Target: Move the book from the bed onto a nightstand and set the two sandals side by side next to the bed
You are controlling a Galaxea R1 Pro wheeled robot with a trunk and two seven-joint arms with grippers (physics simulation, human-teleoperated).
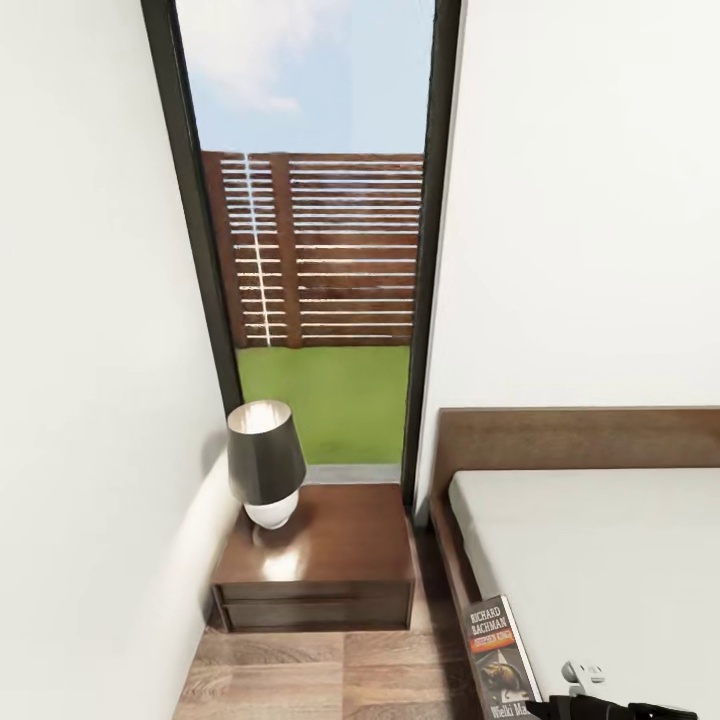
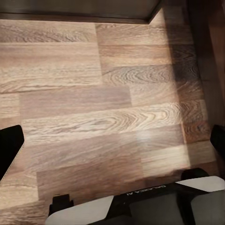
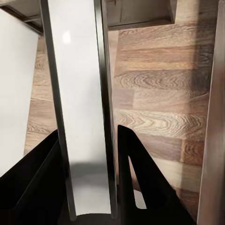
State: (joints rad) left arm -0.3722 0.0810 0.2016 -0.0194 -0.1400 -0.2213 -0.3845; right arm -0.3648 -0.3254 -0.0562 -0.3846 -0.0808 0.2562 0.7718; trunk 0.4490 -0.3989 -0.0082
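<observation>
The book (image 1: 500, 655), a dark paperback with an orange band, stands up at the bottom of the head view beside the bed (image 1: 600, 560). My right gripper (image 1: 585, 708) holds its lower end. In the right wrist view the book (image 3: 79, 93) runs edge-on between the two black fingers (image 3: 140, 173), with my right gripper (image 3: 89, 133) shut on it above the wooden floor. The nightstand (image 1: 340, 545) stands ahead and to the left, with free top surface in front of its lamp (image 1: 265, 465). My left gripper (image 2: 112, 140) hangs open over bare floor. The sandals are out of view.
A white wall (image 1: 90, 400) runs close along the left of the nightstand. A tall dark-framed window (image 1: 320, 250) rises behind it. The brown headboard (image 1: 580, 435) and bed frame border a narrow strip of wooden floor (image 1: 330, 670) between nightstand and bed.
</observation>
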